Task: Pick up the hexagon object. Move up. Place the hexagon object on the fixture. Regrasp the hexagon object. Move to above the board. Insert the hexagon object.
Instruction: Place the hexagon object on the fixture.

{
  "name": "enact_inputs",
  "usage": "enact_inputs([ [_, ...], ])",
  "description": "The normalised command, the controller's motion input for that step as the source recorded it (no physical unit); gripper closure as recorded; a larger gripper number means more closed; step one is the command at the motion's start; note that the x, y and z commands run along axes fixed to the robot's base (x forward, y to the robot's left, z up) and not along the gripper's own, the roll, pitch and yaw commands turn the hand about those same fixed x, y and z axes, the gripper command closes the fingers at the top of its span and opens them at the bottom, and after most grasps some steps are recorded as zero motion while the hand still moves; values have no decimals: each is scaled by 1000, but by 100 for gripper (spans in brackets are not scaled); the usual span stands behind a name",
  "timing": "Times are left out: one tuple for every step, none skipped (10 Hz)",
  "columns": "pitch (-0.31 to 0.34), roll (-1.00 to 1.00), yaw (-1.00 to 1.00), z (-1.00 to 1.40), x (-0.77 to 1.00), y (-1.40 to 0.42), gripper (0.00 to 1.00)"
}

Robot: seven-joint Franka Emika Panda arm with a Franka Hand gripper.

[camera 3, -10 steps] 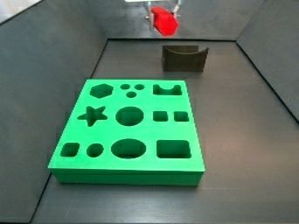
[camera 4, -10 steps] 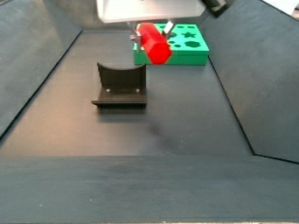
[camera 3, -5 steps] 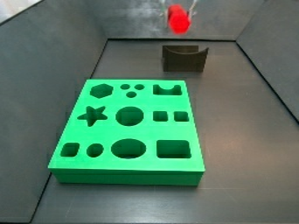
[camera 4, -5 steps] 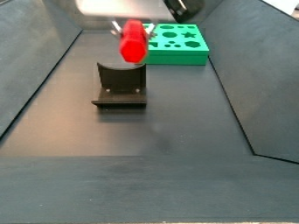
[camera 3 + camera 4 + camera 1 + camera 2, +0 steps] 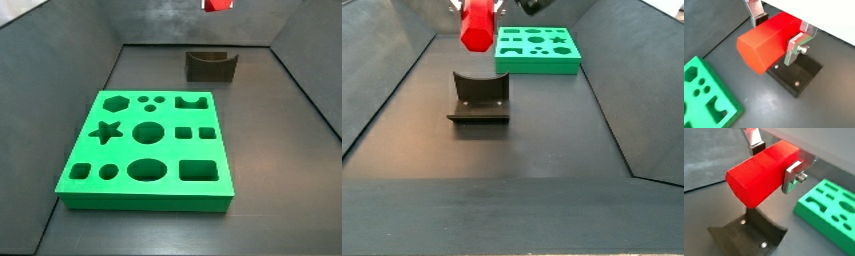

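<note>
We see the hexagon object (image 5: 769,42) held high in the air above the fixture (image 5: 478,98), pinched between the tool's (image 5: 773,159) silver fingers (image 5: 795,46). The board (image 5: 147,150) lies well apart on the floor.

Dark floor (image 5: 267,180): board (image 5: 150,140), fixture (image 5: 210,66).

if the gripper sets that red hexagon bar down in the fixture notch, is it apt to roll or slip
The hexagon object is flat-faced, so it probably settles rather than rolls. It looks rigid and smooth, perhaps a little slippery. The gripper holds it across the sides, above the fixture, whose curved notch should cradle it.
</note>
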Motion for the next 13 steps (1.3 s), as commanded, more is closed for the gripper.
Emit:
enact_inputs([
  [61,-1000,-60,34,60,43,100],
  [78,-1000,-67,20,69,45,100],
  [84,-775,-73,-6,80,45,100],
  [81,-592,-79,-7,78,43,100],
  [62,-345,-86,-2,62,40,100],
  [48,-256,-85,1,54,27,100],
  [197,-1000,-89,-1000,118,128,100],
  [184,-985,-110,-1000,125,139,100],
  [186,-866,-135,-1000,138,138,100],
  [180,-759,-145,-1000,144,134,100],
  [112,-466,-173,-1000,151,137,100],
  [89,-347,-179,-1000,152,137,100],
  [36,-213,-174,-1000,163,128,100],
])
